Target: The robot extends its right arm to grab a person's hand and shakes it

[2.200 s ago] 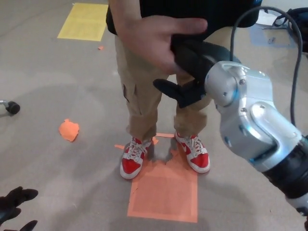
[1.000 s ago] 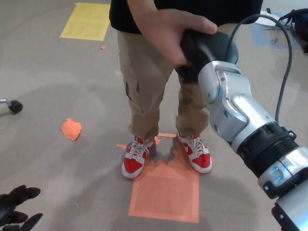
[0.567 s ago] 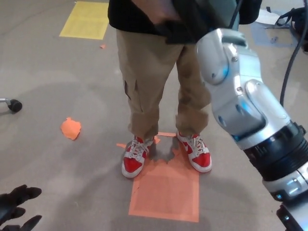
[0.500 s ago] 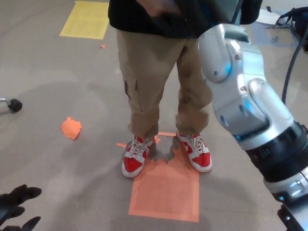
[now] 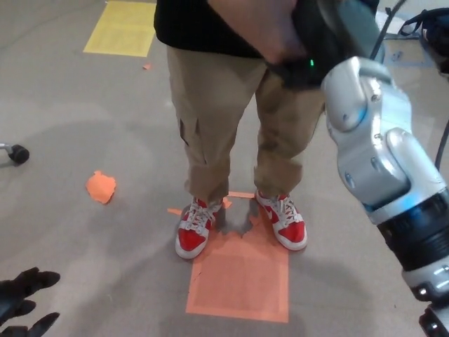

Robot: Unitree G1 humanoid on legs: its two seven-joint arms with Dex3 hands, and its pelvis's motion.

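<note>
A person in a black shirt, tan trousers and red-and-white shoes stands facing me. The person's hand is at the top centre, wrapped around my right hand. My black right hand is shut on the person's hand, with my silver right forearm reaching up from the lower right. My left hand shows only at the bottom left corner, low and away from the person, its black fingers spread apart and holding nothing.
The person's shoes stand at the far edge of an orange floor square. An orange scrap lies on the grey floor at left. A yellow floor square is at top left, a chair castor at the left edge.
The clasped hands rose to the picture's top edge, then came down a little and moved right. My left hand has stayed where it was.
</note>
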